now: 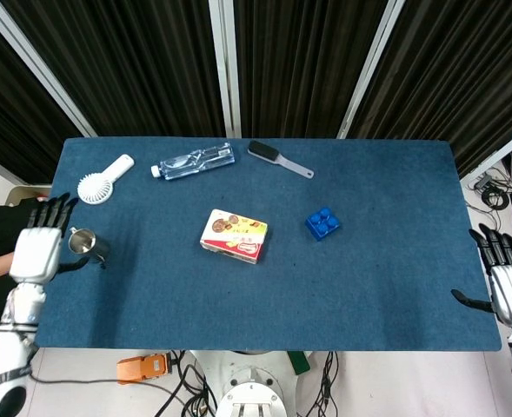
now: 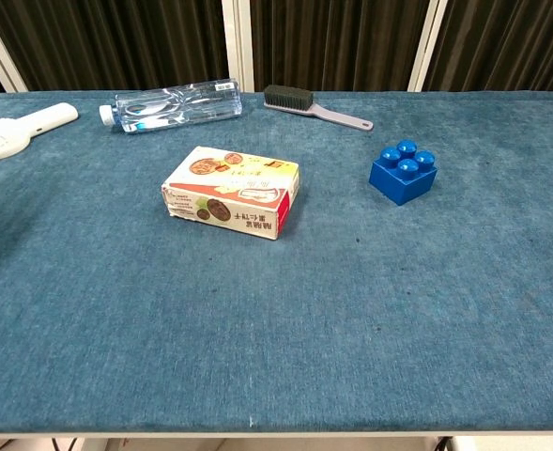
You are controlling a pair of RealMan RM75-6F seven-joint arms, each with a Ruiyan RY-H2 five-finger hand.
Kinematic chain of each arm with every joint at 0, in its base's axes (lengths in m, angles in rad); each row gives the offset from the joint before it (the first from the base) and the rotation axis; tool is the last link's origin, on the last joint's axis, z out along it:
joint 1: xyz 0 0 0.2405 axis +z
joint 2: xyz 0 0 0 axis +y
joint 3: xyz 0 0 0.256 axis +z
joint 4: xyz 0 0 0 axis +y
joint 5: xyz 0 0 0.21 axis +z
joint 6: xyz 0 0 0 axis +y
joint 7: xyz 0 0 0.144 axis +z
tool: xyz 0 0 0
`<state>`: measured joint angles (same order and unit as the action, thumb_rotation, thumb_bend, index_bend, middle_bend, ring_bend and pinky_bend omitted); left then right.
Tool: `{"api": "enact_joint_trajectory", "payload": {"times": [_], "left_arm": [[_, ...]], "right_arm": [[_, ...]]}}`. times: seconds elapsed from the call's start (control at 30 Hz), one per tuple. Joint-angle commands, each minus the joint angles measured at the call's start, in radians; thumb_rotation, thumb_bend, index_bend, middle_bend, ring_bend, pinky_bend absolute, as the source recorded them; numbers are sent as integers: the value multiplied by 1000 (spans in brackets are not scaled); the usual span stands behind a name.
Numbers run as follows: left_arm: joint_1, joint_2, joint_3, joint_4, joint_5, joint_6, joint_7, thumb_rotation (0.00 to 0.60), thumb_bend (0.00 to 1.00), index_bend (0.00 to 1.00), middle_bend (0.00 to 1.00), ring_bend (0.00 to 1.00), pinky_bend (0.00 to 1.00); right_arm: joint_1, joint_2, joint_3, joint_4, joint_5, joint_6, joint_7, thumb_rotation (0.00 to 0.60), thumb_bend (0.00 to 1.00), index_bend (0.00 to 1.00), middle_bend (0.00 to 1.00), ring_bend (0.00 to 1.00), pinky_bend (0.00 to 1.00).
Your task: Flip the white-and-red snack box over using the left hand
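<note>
The snack box [image 1: 234, 235] lies flat near the middle of the desk [image 1: 386, 261], its printed face up and nothing touching it. From the box, a blue toy brick [image 1: 323, 223] sits at three o'clock, near but apart; a brush [image 1: 278, 158] lies at about one o'clock toward the far edge, and a clear water bottle [image 1: 192, 162] at eleven o'clock. Further out at ten o'clock is a white handheld fan [image 1: 102, 179], and at nine o'clock a small metal cup [image 1: 83, 242]. The left robot hand [image 1: 38, 252] hovers at the desk's left edge just beside the cup, fingers spread and holding nothing, well apart from the box. The right robot hand [image 1: 509, 291] waits off the right edge, fingers likewise spread and empty. Judging by this, the flip looks finished or not begun; if undone, the left robot hand must reach to the box's near edge and tip it over.
</note>
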<state>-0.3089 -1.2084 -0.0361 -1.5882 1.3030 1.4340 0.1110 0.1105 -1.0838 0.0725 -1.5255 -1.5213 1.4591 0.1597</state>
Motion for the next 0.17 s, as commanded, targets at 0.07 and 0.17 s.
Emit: {"api": "enact_joint_trajectory", "payload": {"times": [0.07, 0.17], "left_arm": [[98, 56, 85, -30, 93, 89, -77, 600, 0, 0, 0, 0, 7], [143, 70, 112, -40, 111, 115, -92, 600, 0, 0, 0, 0, 7]], "right_arm": [[-1, -4, -2, -6, -17, 14, -7, 600, 175, 0, 0, 0, 0], [-1, -5, -8, -17, -24, 13, -18, 600, 175, 0, 0, 0, 0]]}}
